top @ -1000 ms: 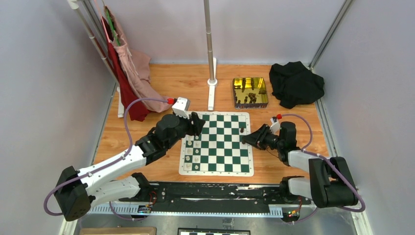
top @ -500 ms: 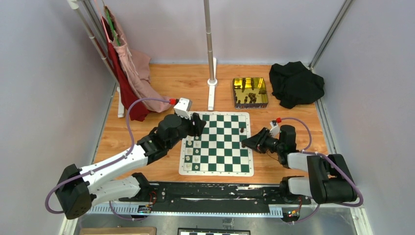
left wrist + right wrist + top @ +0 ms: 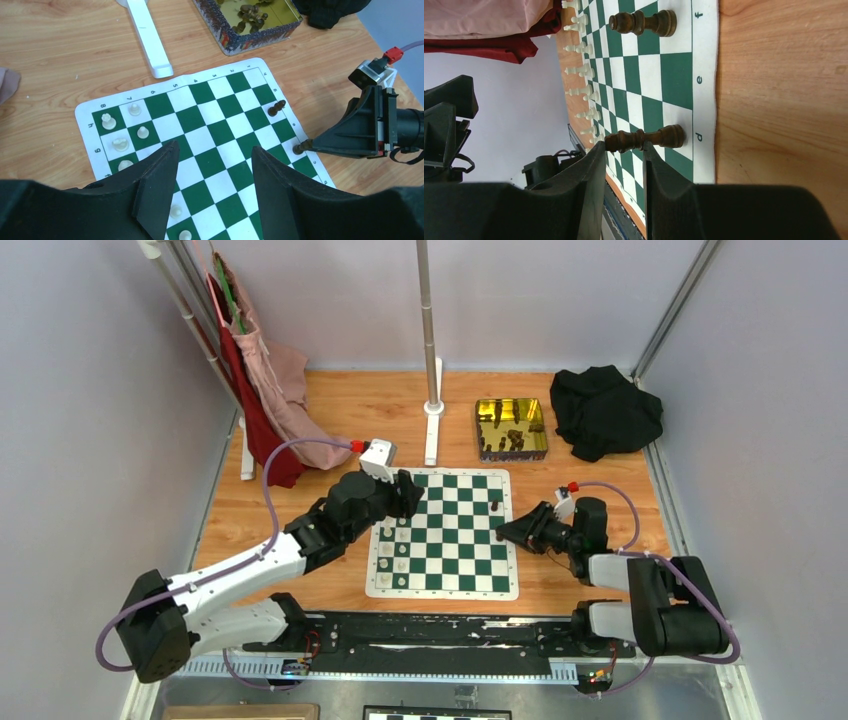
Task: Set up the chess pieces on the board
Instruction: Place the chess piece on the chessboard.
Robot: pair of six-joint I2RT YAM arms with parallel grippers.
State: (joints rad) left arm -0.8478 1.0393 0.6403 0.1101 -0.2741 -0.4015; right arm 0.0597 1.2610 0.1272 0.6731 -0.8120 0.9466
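Observation:
The green-and-white board [image 3: 450,540] lies between my arms. Two dark brown chess pieces stand on its right edge, one [image 3: 493,507] [image 3: 276,107] [image 3: 644,22] farther back and one [image 3: 499,536] [image 3: 298,148] [image 3: 644,138] nearer. My right gripper [image 3: 503,531] [image 3: 622,147] lies low and level at the nearer piece. Its jaws stand apart and the piece stands on the board just beyond its tips. My left gripper [image 3: 410,494] [image 3: 212,147] hovers open over the board's left half with nothing between its fingers. Cream-white pieces [image 3: 388,540] [image 3: 120,132] fill the board's left columns.
A gold tin [image 3: 511,427] [image 3: 250,20] behind the board holds several more dark pieces. A metal pole on a white base [image 3: 433,410] [image 3: 147,37] stands behind the board. A black cloth [image 3: 605,410] lies at the back right. Pink and red clothes [image 3: 265,390] hang at the back left.
My left arm has crept a little to the right. My right wrist has sunk slightly nearer while its tips stay at the dark piece. Both jaws keep the same gap.

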